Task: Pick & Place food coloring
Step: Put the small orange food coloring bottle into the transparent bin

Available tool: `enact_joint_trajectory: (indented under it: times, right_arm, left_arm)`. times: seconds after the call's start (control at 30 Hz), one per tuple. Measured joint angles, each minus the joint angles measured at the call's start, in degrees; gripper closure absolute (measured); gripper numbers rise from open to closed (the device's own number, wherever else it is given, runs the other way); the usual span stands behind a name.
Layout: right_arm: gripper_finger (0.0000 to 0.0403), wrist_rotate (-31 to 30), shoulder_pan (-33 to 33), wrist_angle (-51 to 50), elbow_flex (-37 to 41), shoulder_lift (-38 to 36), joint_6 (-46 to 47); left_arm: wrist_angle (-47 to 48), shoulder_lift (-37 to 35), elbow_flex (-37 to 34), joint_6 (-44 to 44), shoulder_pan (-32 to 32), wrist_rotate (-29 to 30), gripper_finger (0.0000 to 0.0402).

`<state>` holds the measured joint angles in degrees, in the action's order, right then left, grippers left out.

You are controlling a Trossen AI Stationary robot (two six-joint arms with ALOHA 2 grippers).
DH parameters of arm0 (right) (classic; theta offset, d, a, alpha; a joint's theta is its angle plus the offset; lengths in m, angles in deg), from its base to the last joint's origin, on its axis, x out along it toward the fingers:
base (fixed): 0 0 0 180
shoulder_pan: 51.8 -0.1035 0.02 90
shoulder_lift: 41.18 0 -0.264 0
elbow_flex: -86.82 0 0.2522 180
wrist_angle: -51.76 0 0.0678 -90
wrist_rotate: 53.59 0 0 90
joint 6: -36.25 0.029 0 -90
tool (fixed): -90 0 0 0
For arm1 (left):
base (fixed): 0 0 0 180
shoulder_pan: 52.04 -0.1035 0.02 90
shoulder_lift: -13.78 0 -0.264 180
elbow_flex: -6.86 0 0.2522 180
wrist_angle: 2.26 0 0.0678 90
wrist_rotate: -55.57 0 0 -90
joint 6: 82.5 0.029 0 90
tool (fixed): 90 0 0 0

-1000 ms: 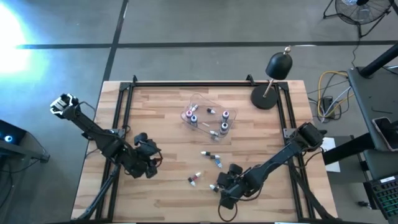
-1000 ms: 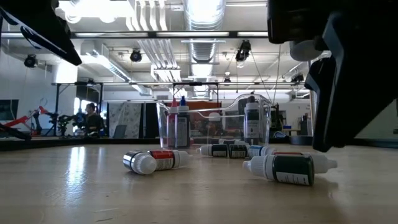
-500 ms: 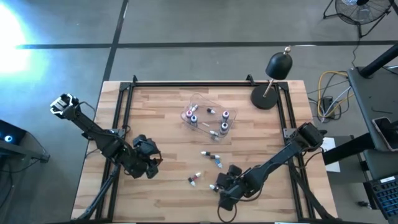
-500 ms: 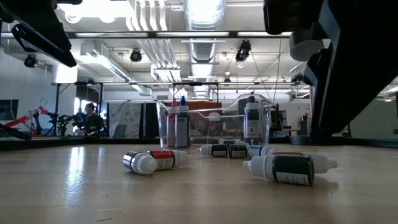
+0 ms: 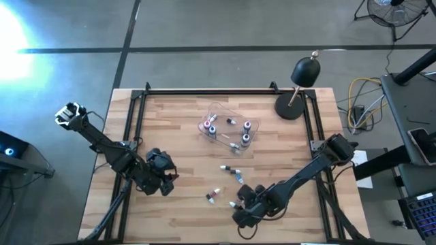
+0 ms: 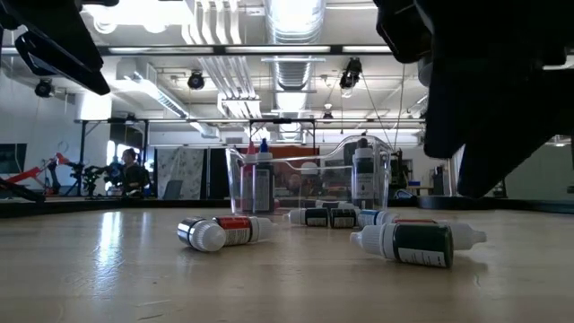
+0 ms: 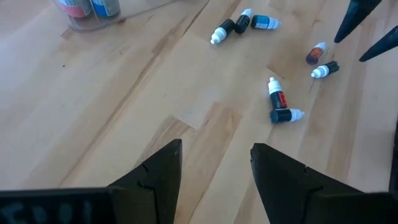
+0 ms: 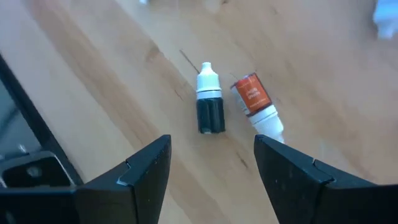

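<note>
Nearest the front edge of the tabletop [image 5: 184,218], the right pincer [image 5: 240,212] hangs over bare wood with its fingers apart and nothing between them. In its own wrist view two bottles [image 8: 209,99] lie just past the fingertips: one dark-bodied with a white cap, and beside it an orange-labelled one [image 8: 255,101] with a white cap, near each other but not clearly touching. In the low view this arm shows only as a large dark shape cut off by the upper right corner.

The left pincer [image 5: 166,178] is at the left side of the tabletop, also open and empty, well apart from the bottles.

On the bare wood between the pincers and the tray seven loose bottles of food coloring can be counted in the left wrist view: a pair [image 7: 278,107] lying at an angle, body ends nearly meeting, one with a red label; the two by the right pincer; and three more [image 7: 239,23] farther off, one with a blue label. All lie on their sides, dark or pale bodies with white dropper caps.

Farther back stands the clear tray [image 5: 229,131], holding four upright bottles with pink, blue and white caps.

Beyond, at the far right corner, is a black lamp [image 5: 300,85].
</note>
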<state>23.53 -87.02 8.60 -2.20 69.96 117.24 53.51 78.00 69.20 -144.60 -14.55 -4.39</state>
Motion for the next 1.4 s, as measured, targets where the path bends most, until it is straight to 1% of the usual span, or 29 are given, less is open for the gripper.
enact_joint_trajectory:
  times: [0.07, 0.17, 0.57, 0.67, 0.77, 1.07, 1.27, 1.4]
  right_arm:
    - [0.0179, 0.7, 0.0, 0.1, -0.9, 0.0, 4.1]
    - [0.0179, 0.8, 0.0, 0.9, -1.6, -0.1, 5.4]
    - [0.0179, 1.0, 0.2, 1.7, -1.3, -0.1, 1.0]
    - [0.0179, 2.6, 0.2, 1.7, -1.3, -0.1, -2.4]
    - [0.0179, 5.3, 0.2, 1.7, -1.3, -0.1, -7.8]
    - [0.0179, 5.2, 0.2, -0.1, -0.8, -0.1, -25.4]
    - [0.0179, 3.5, 1.2, -6.6, -0.4, -0.1, -27.2]
    - [0.0179, 3.5, 1.9, -6.9, -0.4, -0.1, -27.5]
  left_arm:
    - [0.0, 0.0, 0.0, -0.3, 0.0, -0.5, 0.0236]
    - [0.0, 0.0, 0.0, -0.6, 0.0, -0.6, 0.0236]
    - [0.0, 0.0, 0.0, 2.3, 0.0, -0.6, 0.0236]
    - [0.0, 0.0, 0.0, 2.4, 0.0, -0.6, 0.0236]
    - [0.0, 0.0, 0.0, 2.6, 0.0, -0.5, 0.0236]
    - [0.0, 0.0, 0.0, 2.9, 0.0, -0.5, 0.0236]
    - [0.0, 0.0, 0.0, 3.0, 0.0, -0.4, 0.0236]
    - [0.0, 0.0, 0.0, 3.8, 0.0, -0.4, 0.0236]
